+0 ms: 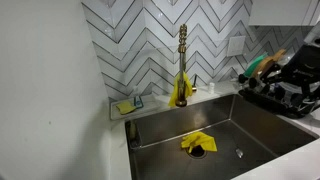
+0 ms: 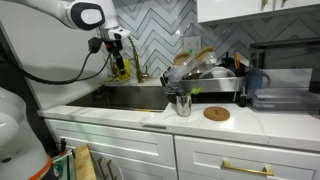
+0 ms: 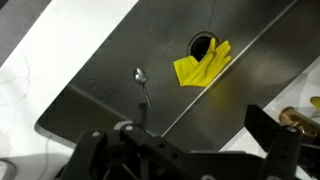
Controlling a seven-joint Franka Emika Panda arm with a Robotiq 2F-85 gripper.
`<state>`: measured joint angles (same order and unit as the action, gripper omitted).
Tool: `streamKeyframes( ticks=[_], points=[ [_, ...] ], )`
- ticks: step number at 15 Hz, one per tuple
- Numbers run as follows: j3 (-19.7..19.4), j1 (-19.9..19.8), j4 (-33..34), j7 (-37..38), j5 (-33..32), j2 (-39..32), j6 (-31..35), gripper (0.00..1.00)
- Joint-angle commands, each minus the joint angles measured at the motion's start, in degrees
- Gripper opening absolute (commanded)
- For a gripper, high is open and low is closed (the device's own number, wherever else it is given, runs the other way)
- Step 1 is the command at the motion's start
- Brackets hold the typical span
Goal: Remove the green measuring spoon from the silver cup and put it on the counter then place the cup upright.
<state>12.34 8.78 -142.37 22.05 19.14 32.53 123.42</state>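
Observation:
A silver cup (image 2: 182, 103) stands on the pale counter (image 2: 150, 118) to the right of the sink in an exterior view, with utensils sticking out of it. A small green piece (image 2: 195, 92) shows by its rim; I cannot tell if it is the measuring spoon. My gripper (image 2: 118, 50) hangs high over the sink near the gold faucet (image 2: 125, 68), far from the cup. In the wrist view the gripper (image 3: 185, 140) is open and empty, looking down into the steel basin (image 3: 100, 70). The cup is just in the bottom left corner of the wrist view.
A yellow rubber glove (image 3: 203, 65) lies by the drain and a metal spoon (image 3: 141, 85) lies in the basin. A loaded dish rack (image 2: 205, 75) stands behind the cup, with a round wooden coaster (image 2: 216, 113) beside the cup. A sponge holder (image 1: 127, 105) sits by the tiled wall.

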Motion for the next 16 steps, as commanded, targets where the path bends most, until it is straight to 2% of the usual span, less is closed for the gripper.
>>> streamKeyframes(
  ticks=[1,8,11,16],
  points=[
    [0.0,0.0,0.1,0.0,0.0,0.0,-0.2,1.0],
    [0.0,0.0,0.1,0.0,0.0,0.0,-0.2,1.0],
    [0.2,-4.8,-0.7,7.9,-3.1,0.6,-1.5,1.0],
    [-0.4,-13.7,-1.1,15.9,-13.3,2.6,-3.5,1.0]
  ],
)
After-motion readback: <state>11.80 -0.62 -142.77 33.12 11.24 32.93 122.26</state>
